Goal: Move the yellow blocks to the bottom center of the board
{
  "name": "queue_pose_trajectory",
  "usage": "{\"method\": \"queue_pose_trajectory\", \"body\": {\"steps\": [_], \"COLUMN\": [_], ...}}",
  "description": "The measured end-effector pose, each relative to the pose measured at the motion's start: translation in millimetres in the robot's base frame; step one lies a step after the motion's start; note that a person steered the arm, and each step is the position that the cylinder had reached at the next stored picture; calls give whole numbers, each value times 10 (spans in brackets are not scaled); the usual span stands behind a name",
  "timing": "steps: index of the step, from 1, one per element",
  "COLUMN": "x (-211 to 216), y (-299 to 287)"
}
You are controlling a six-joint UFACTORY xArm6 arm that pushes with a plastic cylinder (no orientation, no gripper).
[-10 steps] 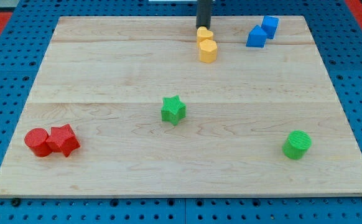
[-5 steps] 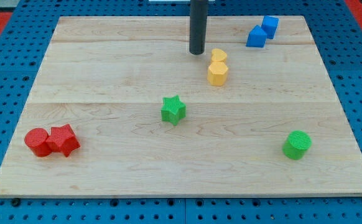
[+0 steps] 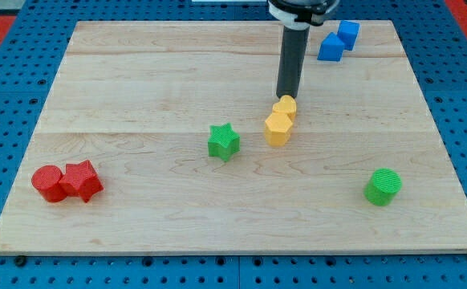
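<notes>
Two yellow blocks touch each other near the board's middle: a hexagonal yellow block (image 3: 278,128) and a smaller yellow block (image 3: 285,107) just above and right of it. My tip (image 3: 287,96) stands right at the upper edge of the smaller yellow block, touching it or nearly so. The dark rod rises from there toward the view's top.
A green star (image 3: 224,141) sits left of the yellow pair. A green cylinder (image 3: 383,186) is at lower right. A red cylinder (image 3: 49,182) and a red block (image 3: 82,181) are at lower left. Two blue blocks (image 3: 337,40) are at the top right. The wooden board (image 3: 137,88) lies on a blue pegboard.
Both yellow blocks have slid down the board from near the top edge toward the middle. My tip followed them down and moved right, now behind the smaller yellow block.
</notes>
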State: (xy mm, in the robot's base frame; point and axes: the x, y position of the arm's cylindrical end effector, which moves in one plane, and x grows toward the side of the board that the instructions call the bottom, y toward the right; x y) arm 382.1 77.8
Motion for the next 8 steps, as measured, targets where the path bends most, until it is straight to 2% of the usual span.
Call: {"method": "queue_pose_trajectory", "body": {"steps": [5, 8], "x": [1129, 1357], "y": [-436, -1483]}}
